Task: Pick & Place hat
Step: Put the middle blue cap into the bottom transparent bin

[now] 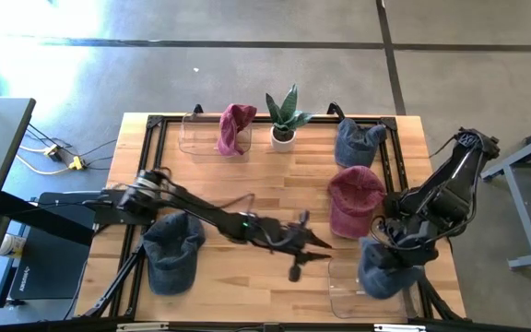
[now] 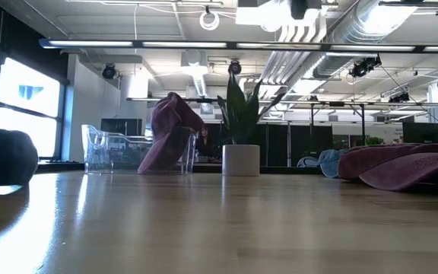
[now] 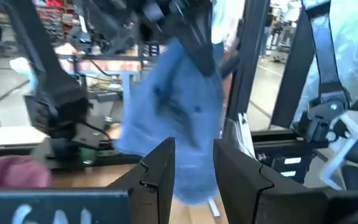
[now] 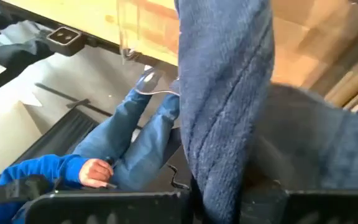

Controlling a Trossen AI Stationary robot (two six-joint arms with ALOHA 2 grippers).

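Now pinched shut in the right gripper (image 1: 396, 242) at the table's (image 1: 247, 184) near right corner: the blue hat (image 1: 385, 269), dangling above the clear bin (image 1: 342, 277). Seen in the right wrist view as a soft fold of fabric (image 4: 225, 93) running up between the fingers, with the bin's wall (image 4: 145, 28) close behind.

Judged as holding the hat up for the left gripper to take hold too. To lower it well afterwards:
- Centre over the bin's open mouth before descending, not over its rim.
- Lower slowly so the limp cloth folds in rather than draping over the wall.
- Hold the pinch firm until most of the hat rests inside, then release and lift straight up.
- Steer clear of the maroon hat (image 1: 355, 198) lying just behind, and of knocking the left gripper (image 1: 313, 247), now moving in across mid-table with fingers (image 3: 160, 174) narrowly apart and holding nothing.

Orientation of the hat: hangs limp, long axis close to vertical, pinched end up, loose bulk down, as the left wrist view (image 3: 173, 118) confirms. Cannot tell which way the brim faces; hidden in the folds.
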